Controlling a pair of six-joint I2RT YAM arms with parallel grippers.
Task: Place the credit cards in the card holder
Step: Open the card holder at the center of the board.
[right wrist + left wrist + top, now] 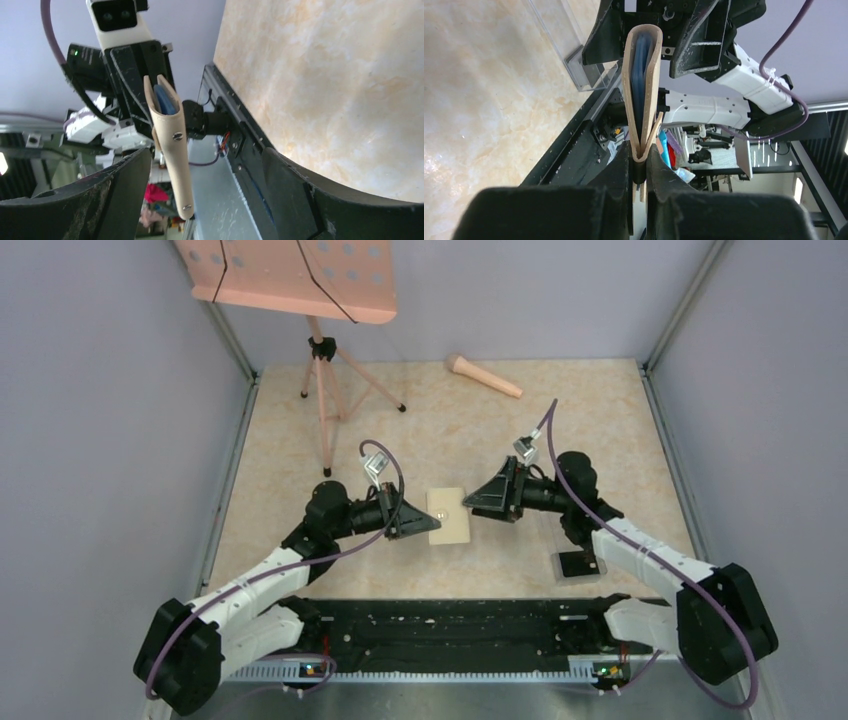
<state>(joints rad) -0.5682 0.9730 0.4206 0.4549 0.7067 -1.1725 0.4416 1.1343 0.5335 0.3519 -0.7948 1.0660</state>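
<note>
Left gripper (640,167) clamped on folded tan card holder (652,85), blue lining showing, above bench (484,100); right gripper (202,170) jaws apart near its opposite edge; snap dot (176,136) visible.

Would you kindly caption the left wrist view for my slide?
Left end effector pinching the folded card holder edge-on.

- The card holder (449,515) is a small beige wallet, folded nearly shut, with a small snap dot on its upward outer face.
- It hangs level above the middle of the worktop (500,440), its left edge pinched in the left end effector (639,160).
- Blue shows between its leaves; whether that is lining or card cannot be told.
</note>
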